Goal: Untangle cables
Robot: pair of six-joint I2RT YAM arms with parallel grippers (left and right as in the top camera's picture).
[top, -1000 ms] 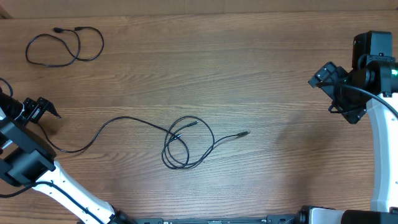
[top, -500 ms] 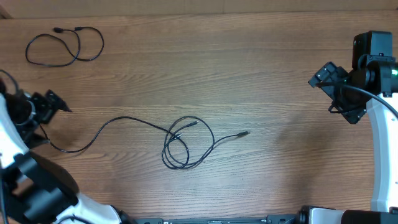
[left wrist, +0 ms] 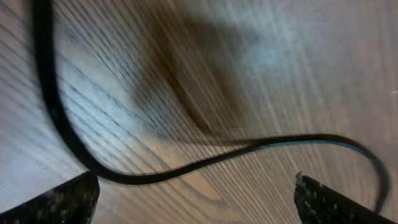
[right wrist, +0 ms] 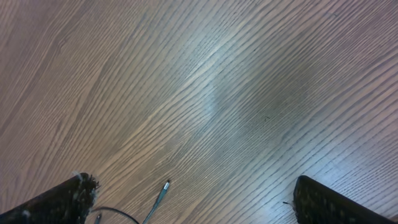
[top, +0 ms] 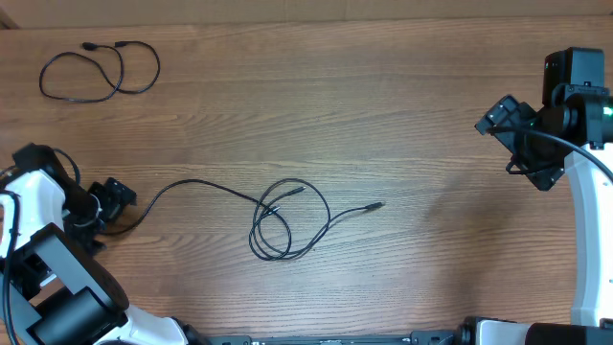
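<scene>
My left gripper [top: 115, 198] spread, empty, low over tail of thin black tangled cables [top: 283, 222] near left edge of wooden tabletop [top: 383, 105]; right gripper [top: 522, 144] spread too (nothing held), right edge.

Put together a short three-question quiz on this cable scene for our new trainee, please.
1. True or false: the right hand is gripping a cable.
2. Where does the lone looped cable lie? A) at the far left corner of the table B) at the near edge C) under the right hand
3. Which hand hangs open over the long tail of the tangle?

Key: 1. False; it is open and apart from every cable. 2. A. 3. The left hand.
</scene>
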